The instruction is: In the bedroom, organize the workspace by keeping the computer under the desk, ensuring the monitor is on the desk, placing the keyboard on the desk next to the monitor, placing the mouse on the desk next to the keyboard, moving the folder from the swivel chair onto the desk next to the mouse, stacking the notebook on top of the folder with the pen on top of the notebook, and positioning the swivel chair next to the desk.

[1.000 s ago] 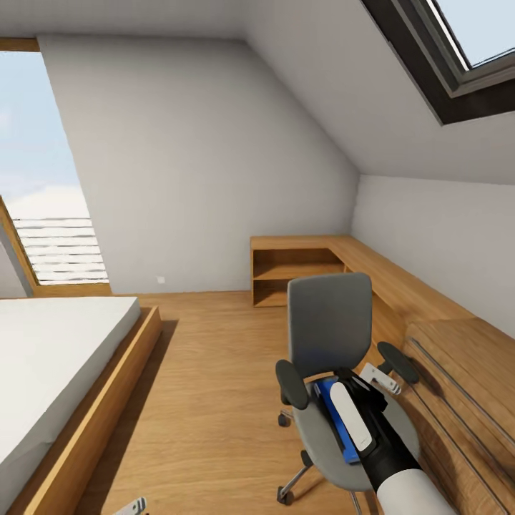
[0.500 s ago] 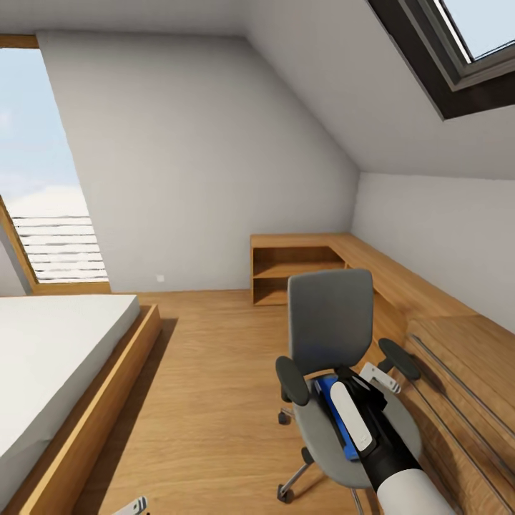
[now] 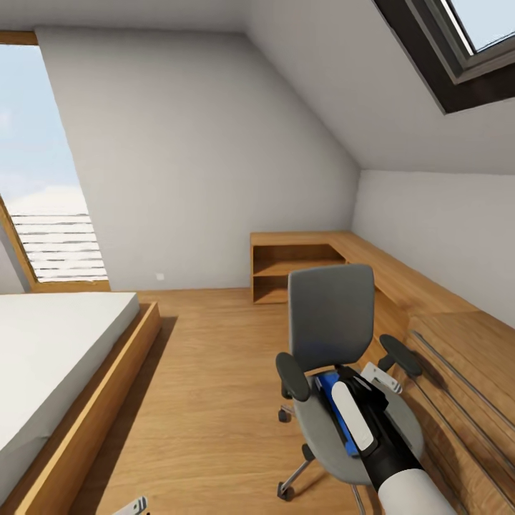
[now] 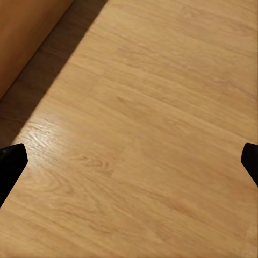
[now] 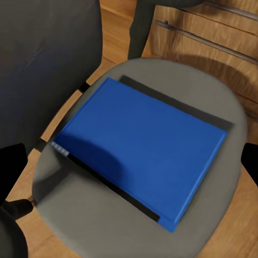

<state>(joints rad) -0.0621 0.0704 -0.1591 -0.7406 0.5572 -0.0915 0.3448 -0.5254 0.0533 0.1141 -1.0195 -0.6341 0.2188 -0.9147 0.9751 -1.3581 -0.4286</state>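
The right gripper (image 5: 129, 161) hangs over the swivel chair (image 3: 330, 322), fingers spread wide, gripping nothing. The blue folder (image 5: 141, 148) lies flat on the grey seat beneath it, beside the wooden cabinet (image 3: 465, 372) on the right. The left gripper (image 4: 129, 161), splayed too, faces bare floor (image 4: 150, 134) near the bed (image 3: 57, 357).

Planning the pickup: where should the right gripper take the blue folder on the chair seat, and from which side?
Probably by an edge, since the folder lies flat on the swivel chair seat. In the right wrist view, one corner almost overhangs the seat rim, next to the backrest, so a finger could likely slip under there. The right gripper is open above it; come down and in from that corner.
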